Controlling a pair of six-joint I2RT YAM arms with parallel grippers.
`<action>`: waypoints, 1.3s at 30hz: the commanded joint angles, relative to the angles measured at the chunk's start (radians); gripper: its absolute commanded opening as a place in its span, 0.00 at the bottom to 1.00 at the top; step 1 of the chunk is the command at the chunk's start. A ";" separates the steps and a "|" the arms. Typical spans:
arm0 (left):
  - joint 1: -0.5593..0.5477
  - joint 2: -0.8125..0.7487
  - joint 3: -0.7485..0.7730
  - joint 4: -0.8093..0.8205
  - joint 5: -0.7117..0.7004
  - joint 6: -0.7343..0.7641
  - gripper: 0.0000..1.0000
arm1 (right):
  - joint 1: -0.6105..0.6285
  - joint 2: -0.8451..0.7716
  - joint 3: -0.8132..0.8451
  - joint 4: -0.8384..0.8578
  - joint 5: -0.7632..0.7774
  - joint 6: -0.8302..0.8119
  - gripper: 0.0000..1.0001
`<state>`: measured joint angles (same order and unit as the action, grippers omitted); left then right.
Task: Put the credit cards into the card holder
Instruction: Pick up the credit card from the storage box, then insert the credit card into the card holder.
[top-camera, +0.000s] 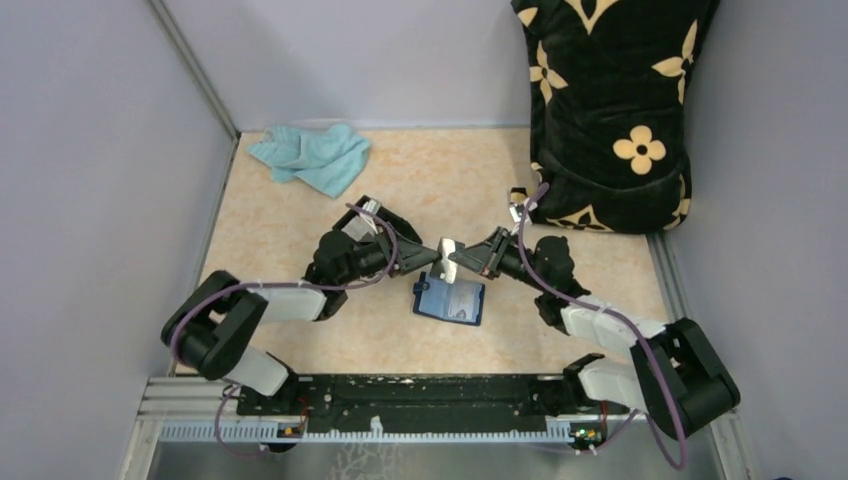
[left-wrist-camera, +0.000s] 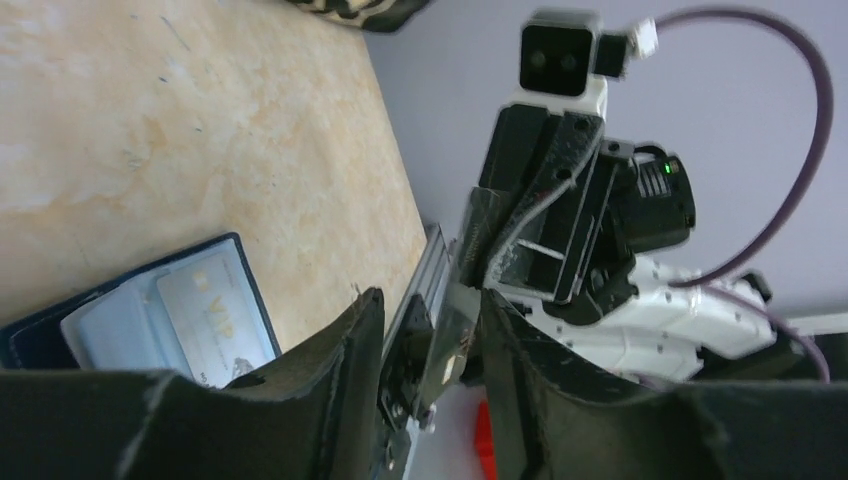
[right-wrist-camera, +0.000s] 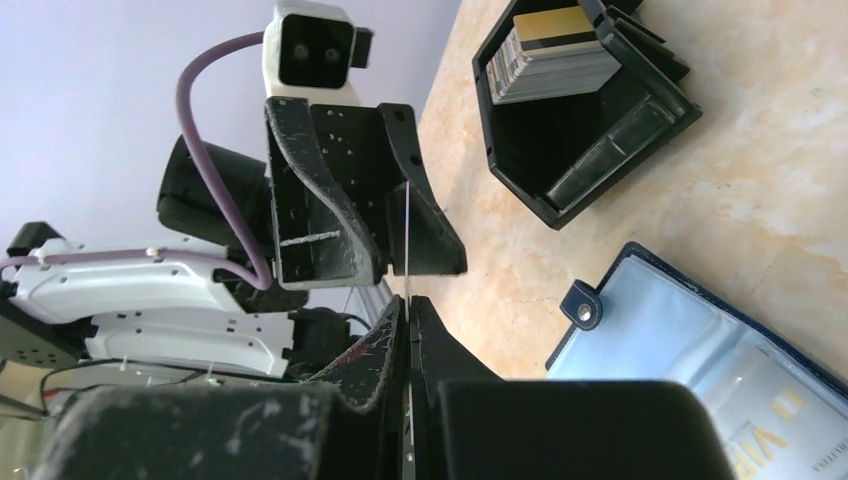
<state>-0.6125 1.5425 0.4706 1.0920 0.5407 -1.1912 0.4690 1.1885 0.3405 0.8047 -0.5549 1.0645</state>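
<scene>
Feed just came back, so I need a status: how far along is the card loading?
Done: the card holder lies open with a VIP card already in a sleeve. In hand: the right gripper is shut on a pale card, the left gripper open around the same card. Left: a stack of cards waits in the black box.

Robotics laboratory: a bench-top test cell. A left arm (top-camera: 260, 300) and a right arm (top-camera: 610, 325) are bolted to a metal rail (top-camera: 400, 430) at the near edge of a marble-patterned counter (top-camera: 420, 180); plain grey panels (top-camera: 100, 150), joined by an aluminium corner post (top-camera: 195, 70), enclose the counter on three sides; purple cables (top-camera: 660, 420) loop along each arm; a small camera module (left-wrist-camera: 560, 58) sits on the wrist.
</scene>
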 joint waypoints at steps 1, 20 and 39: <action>0.002 -0.150 -0.036 -0.282 -0.200 0.115 0.50 | 0.005 -0.124 0.000 -0.132 0.073 -0.070 0.00; -0.043 -0.213 -0.073 -0.634 -0.395 0.229 0.32 | 0.009 -0.036 -0.094 -0.286 0.178 -0.089 0.00; -0.111 -0.166 -0.093 -0.659 -0.457 0.233 0.18 | 0.047 0.173 -0.104 -0.094 0.152 -0.034 0.00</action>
<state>-0.7124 1.3670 0.3950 0.4328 0.1070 -0.9672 0.5003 1.3319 0.2283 0.6060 -0.3931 1.0191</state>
